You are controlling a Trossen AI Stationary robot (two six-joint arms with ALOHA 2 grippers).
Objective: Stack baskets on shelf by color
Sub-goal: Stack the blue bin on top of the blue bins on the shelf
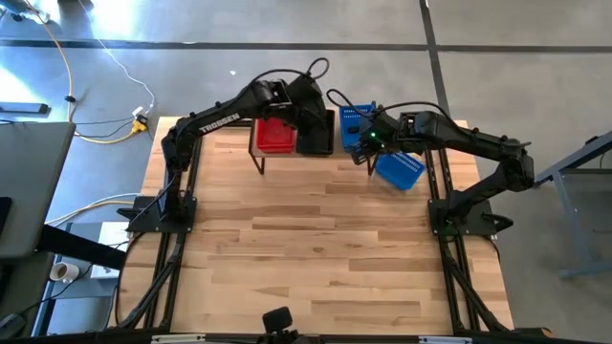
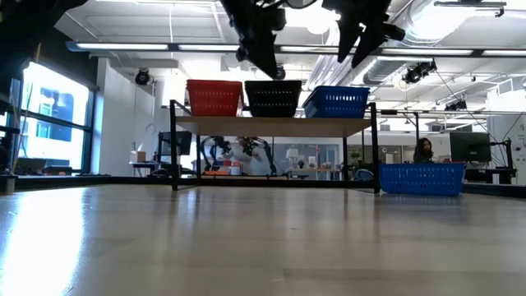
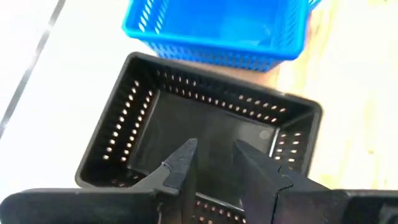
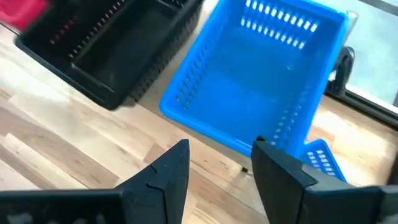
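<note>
High view: shelf point(image 1: 287, 156) at the bench's far edge carries red, black and blue stacks. Both grippers hover released, empty. Next: right gripper point(image 1: 368, 143) fetches the loose blue basket point(image 1: 399, 169).

Perforated plastic baskets point(image 4: 261, 93) on a light wood shelf point(image 2: 275, 125).

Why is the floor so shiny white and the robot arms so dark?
High view: light glares off the grey floor at the left. Low view: ceiling lamps behind turn both arms into dark shapes, and the table close to the camera looks blurry. Left wrist view: the black basket stays dim inside.
</note>
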